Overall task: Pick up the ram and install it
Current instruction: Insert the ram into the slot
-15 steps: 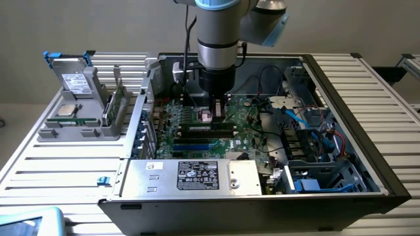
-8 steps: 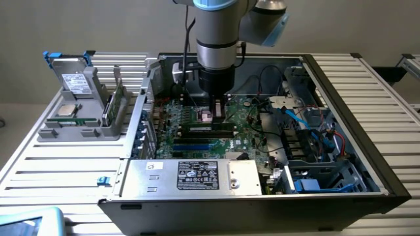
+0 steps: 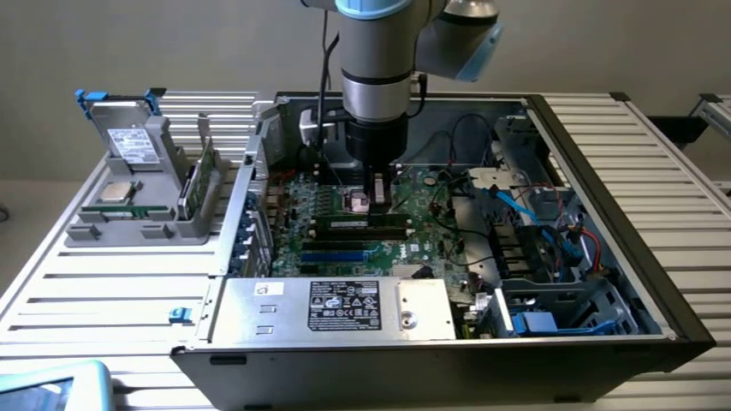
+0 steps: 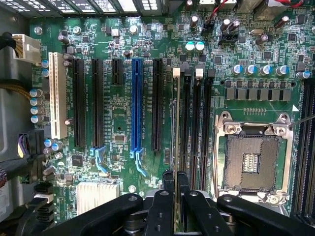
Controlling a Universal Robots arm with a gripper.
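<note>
You have the claw [image 4: 175, 177] pinched on the ram [image 4: 176, 123]: its two black fingers [image 4: 168, 186] press either side of the thin stick, which you see edge-on in the wrist view. The ram hangs over the motherboard [image 4: 118, 115], running in line with the black memory slots [image 4: 188, 128], between the blue slot [image 4: 137, 103] and the open processor socket [image 4: 251, 157]. You cannot tell whether it touches a slot. In the exterior view your arm [image 3: 377, 60] reaches straight down into the open computer case [image 3: 622, 218] on the tabletop [image 3: 103, 287], claw [image 3: 375, 195] low over the board
</note>
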